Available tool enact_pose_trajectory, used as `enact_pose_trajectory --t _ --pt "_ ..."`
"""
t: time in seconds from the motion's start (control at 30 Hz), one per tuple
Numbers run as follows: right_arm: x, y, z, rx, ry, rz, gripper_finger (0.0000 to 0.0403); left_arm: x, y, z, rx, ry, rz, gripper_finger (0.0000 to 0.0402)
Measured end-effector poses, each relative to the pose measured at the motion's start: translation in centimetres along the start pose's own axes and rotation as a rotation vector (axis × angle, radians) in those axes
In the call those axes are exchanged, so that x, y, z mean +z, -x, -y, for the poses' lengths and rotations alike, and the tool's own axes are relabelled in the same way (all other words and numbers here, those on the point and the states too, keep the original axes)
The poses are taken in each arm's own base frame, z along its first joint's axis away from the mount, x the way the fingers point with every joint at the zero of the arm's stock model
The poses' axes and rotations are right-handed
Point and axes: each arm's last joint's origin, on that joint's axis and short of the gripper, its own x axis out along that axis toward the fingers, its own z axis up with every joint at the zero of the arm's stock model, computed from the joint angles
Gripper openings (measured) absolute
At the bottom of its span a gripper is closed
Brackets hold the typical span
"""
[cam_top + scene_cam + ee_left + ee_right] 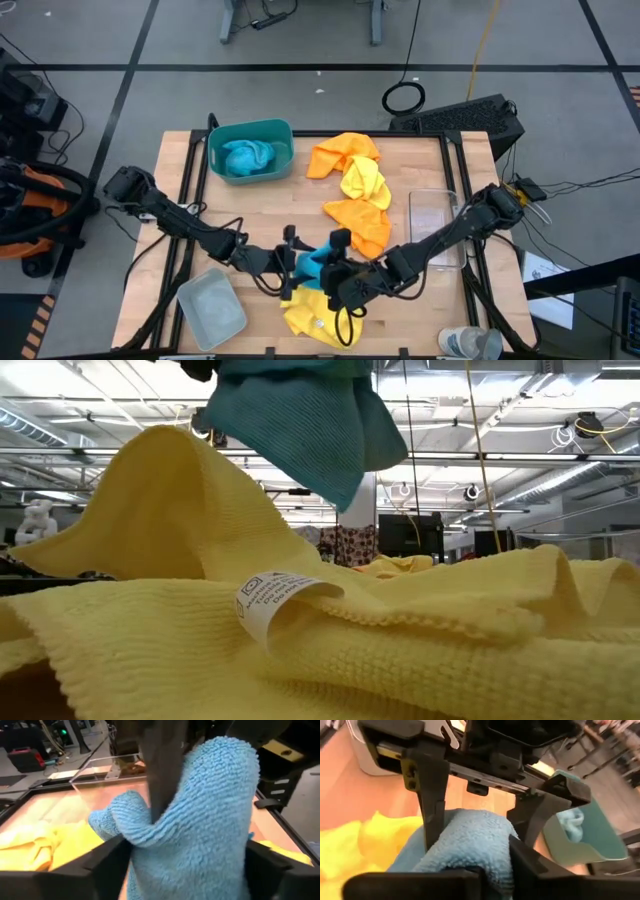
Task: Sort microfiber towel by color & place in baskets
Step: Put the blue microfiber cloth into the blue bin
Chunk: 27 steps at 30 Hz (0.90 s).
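Front centre is jammed: left gripper (292, 268) and right gripper (335, 272) sit almost against each other, blue towel (315, 262) bunched between them, yellow towel (318, 318) right below at the table's front edge. No gap to pass between the two arms there.

Mid-right blocked by a chain of orange towel (343, 153), another yellow towel (364, 180) and a second orange towel (362, 222), running from the back edge toward the grippers.

Teal basket (251, 133) back-left already has a blue towel in it. Grey basket (212, 308) front-left, clear basket (434, 222) right; right arm lies across the clear one.

Bare wood: between teal basket and left arm, and the back-right corner.
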Motion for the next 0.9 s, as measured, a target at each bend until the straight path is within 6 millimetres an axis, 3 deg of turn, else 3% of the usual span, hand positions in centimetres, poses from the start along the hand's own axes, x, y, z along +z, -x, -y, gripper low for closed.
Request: enact_pose_trajectory --t 0.3,0.37,0.57,0.7,0.9 --pt "-0.5 -0.3 0.3 0.030 -0.069 -0.047 0.0203 -0.7 0.5 1.2 -0.026 -0.082 -0.056 0.0053" --pt "-0.6 -0.3 0.4 0.013 -0.053 -0.056 0.0237 -0.7 0.7 1.4 -0.028 -0.103 -0.062 0.0022" --pt "-1.7 0.3 0.5 -0.038 0.028 -0.157 0.0289 -0.6 1.5 1.4 0.057 -0.134 -0.087 0.0050" --pt "-2.4 1.4 0.7 -0.043 0.022 -0.222 0.0291 -0.3 2.2 0.8 0.128 -0.164 -0.113 0.0058" --pt "-2.9 2.5 1.0 -0.077 -0.047 -0.266 0.0279 1.1 3.6 -0.5 0.236 -0.264 -0.102 0.0035"
